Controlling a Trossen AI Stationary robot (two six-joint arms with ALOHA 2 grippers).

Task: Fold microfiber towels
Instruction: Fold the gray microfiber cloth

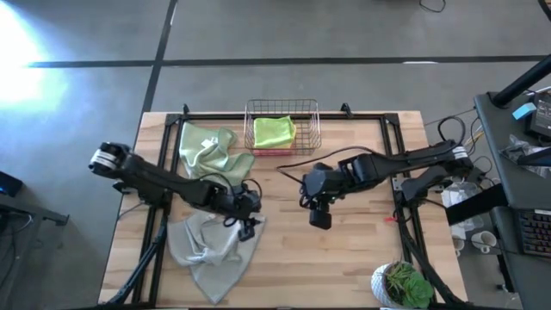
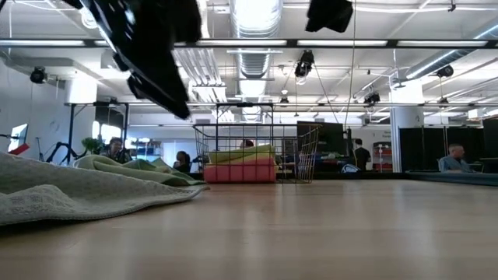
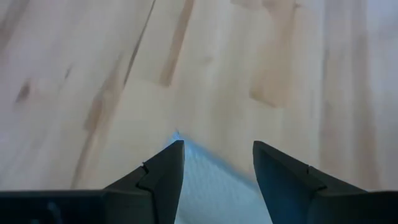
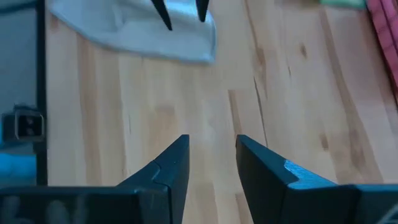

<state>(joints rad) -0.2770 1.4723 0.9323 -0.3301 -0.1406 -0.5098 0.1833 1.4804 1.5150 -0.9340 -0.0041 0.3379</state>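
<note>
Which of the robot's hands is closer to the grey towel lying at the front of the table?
The left hand: it hangs open right over the grey towel's corner. The right hand is open above bare wood, off to the side.

The wire basket [image 1: 282, 129] is standing at the middle of the table's [image 1: 344, 250] far edge, and folded towels [image 1: 274, 132] are lying stacked inside it. Just left of the basket, a crumpled towel [image 1: 209, 148] is lying on the tabletop. Nearer than the basket and to its left, another towel [image 1: 205, 250] is lying spread loosely toward the table's near edge. The left gripper [image 1: 250, 219] is hanging over that towel's corner nearest the basket. The right gripper [image 1: 319, 215] is hanging over bare tabletop, nearer than the basket and slightly to its right. A potted plant [image 1: 402, 285] is sitting at the near right corner, well apart from the basket.
</note>
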